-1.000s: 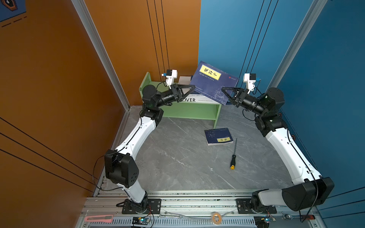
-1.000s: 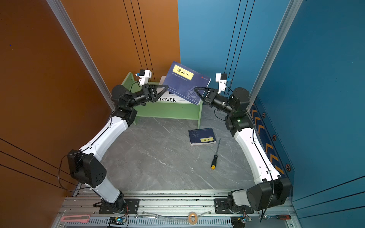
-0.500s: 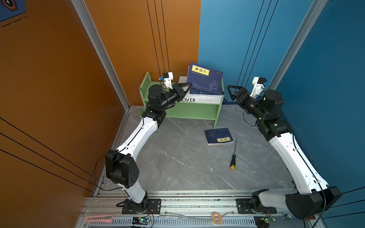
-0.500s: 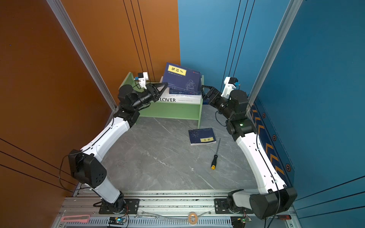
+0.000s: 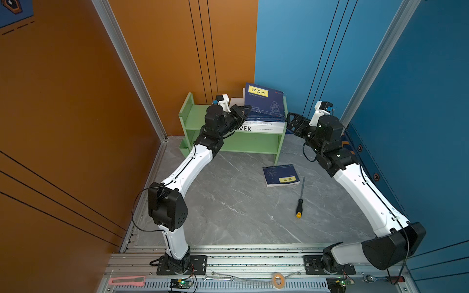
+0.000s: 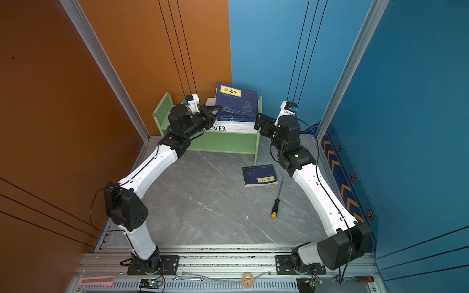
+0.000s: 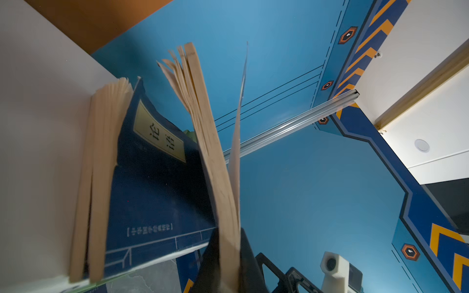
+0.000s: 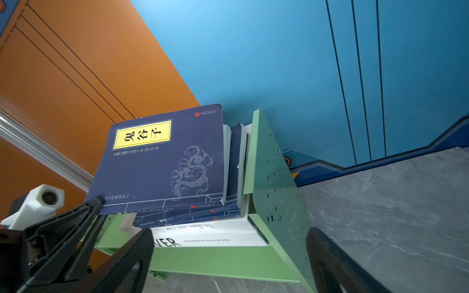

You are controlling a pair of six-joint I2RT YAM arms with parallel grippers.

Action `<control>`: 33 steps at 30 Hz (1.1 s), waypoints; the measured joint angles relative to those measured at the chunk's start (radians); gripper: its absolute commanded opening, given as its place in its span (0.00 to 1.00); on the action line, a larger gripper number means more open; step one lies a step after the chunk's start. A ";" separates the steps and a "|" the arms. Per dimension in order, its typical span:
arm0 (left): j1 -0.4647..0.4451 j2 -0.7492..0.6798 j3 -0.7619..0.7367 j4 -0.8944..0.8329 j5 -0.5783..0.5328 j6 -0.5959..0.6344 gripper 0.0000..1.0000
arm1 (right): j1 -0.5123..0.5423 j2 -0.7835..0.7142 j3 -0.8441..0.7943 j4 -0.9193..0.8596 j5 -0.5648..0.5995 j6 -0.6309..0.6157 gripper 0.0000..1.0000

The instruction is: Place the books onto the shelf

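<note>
Left gripper (image 5: 244,110) pinches a lower corner of the blue book (image 5: 265,104) leaning at the green shelf (image 5: 193,119)'s right end, right gripper (image 5: 289,123) spread alongside; released while tilted, the fanning book may topple off.

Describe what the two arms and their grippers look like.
Both the left arm and right arm have curved white shells between bulky black joints, with thin black cables looping alongside. The left gripper and right gripper are black, with hollow triangular fingers. A white camera housing with a blue connector sits on each wrist.
</note>
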 measured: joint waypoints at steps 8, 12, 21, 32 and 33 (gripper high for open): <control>-0.002 0.025 0.019 -0.009 0.000 -0.008 0.00 | 0.000 0.061 0.084 -0.003 0.027 -0.027 0.97; -0.002 0.025 0.019 -0.009 0.002 -0.016 0.00 | 0.000 0.097 0.122 -0.005 0.027 -0.037 0.97; -0.002 0.029 0.023 -0.009 0.026 -0.056 0.00 | 0.000 0.156 0.152 -0.014 0.027 -0.037 0.97; -0.005 0.033 0.024 -0.009 0.047 -0.072 0.00 | 0.000 0.208 0.220 -0.030 0.027 -0.037 0.97; -0.005 0.033 0.024 -0.009 0.047 -0.072 0.00 | 0.000 0.218 0.230 -0.032 0.027 -0.037 0.97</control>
